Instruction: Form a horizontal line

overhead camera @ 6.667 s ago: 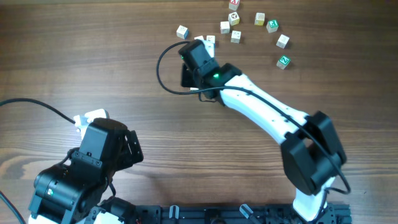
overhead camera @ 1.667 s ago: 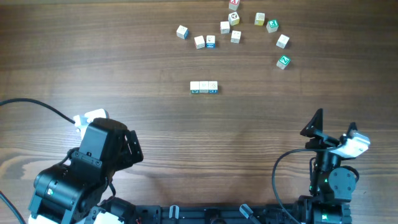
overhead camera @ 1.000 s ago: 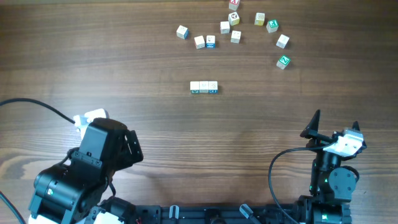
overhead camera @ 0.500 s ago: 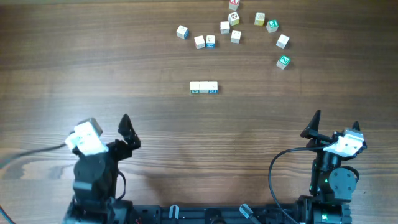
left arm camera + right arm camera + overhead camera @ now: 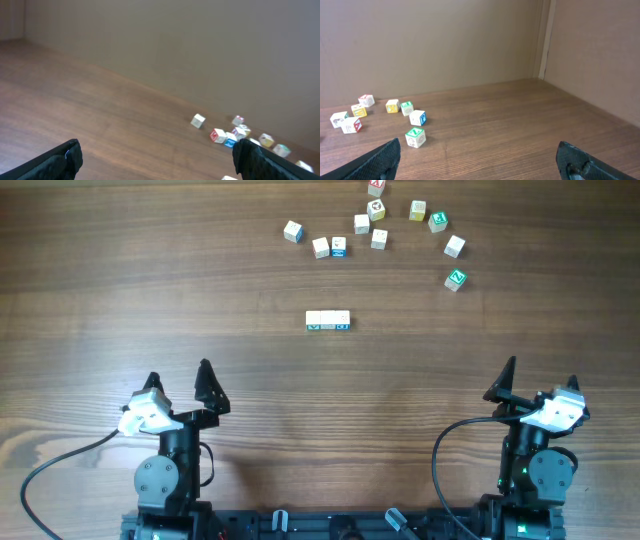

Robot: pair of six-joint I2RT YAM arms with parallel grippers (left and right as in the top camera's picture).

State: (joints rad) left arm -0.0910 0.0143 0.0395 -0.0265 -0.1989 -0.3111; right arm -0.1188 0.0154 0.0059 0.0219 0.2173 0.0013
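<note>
The horizontal line (image 5: 328, 321) is a short row of three white cubes, edge to edge, with green and blue marks on their near faces, lying at the table's middle. Neither gripper touches it. My left gripper (image 5: 178, 375) sits near the front edge on the left, open and holding nothing, well short of the row. My right gripper (image 5: 540, 373) sits at the front right, also open and holding nothing. In the left wrist view the left gripper (image 5: 157, 150) shows wide-spread black fingers (image 5: 62, 160) over bare wood. The right gripper (image 5: 477, 152) looks the same in the right wrist view.
Several loose letter cubes lie scattered along the far edge, among them a white one (image 5: 292, 231), a pair (image 5: 330, 247) and a green-topped one (image 5: 456, 279). The right wrist view shows that green cube (image 5: 415, 137) ahead to the left, and a plain wall stands behind.
The left arm has swung out of its folded pose and now sits upright at the front with its open fingers pointing at the table's far side. The right arm has drawn back from the row and opened its gripper; the cubes have not moved.
</note>
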